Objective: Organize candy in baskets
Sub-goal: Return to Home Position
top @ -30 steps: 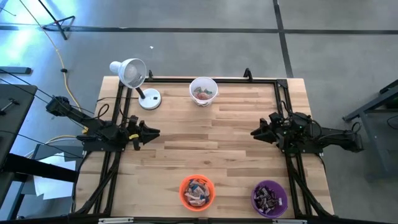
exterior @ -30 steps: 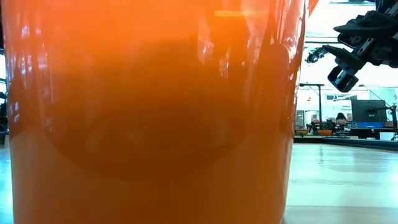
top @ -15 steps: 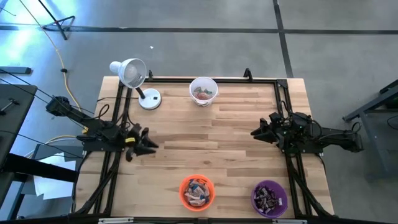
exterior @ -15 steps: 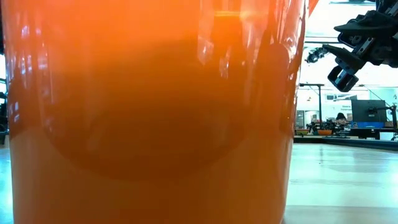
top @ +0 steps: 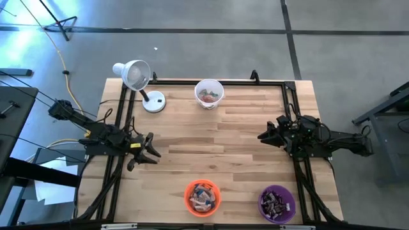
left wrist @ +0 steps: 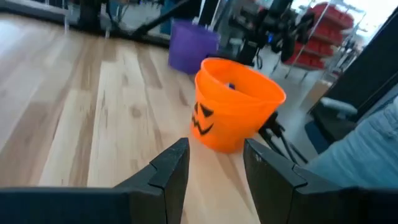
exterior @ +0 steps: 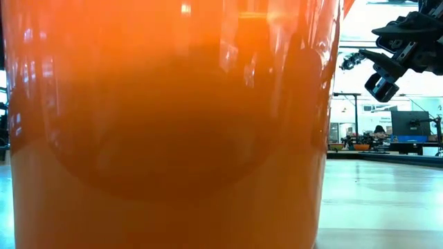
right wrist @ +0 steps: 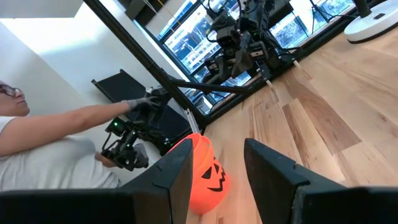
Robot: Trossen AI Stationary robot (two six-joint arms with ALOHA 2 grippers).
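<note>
Three baskets stand on the wooden table. The white basket is at the far edge; the orange basket and the purple basket are at the near edge. Each holds candy. My left gripper hovers open and empty at the table's left side, pointing toward the orange basket. My right gripper hovers open and empty at the right side. The orange basket fills the low view.
A white desk lamp with a round base stands at the far left corner. A black frame runs along the table's edges. In the right wrist view a person sits beyond the table, hands on a controller.
My left gripper has rolled about its own line and swung from pointing at the table's right edge to pointing more toward the near edge and the orange basket, sinking a little. It has stayed open. My right gripper has kept still.
</note>
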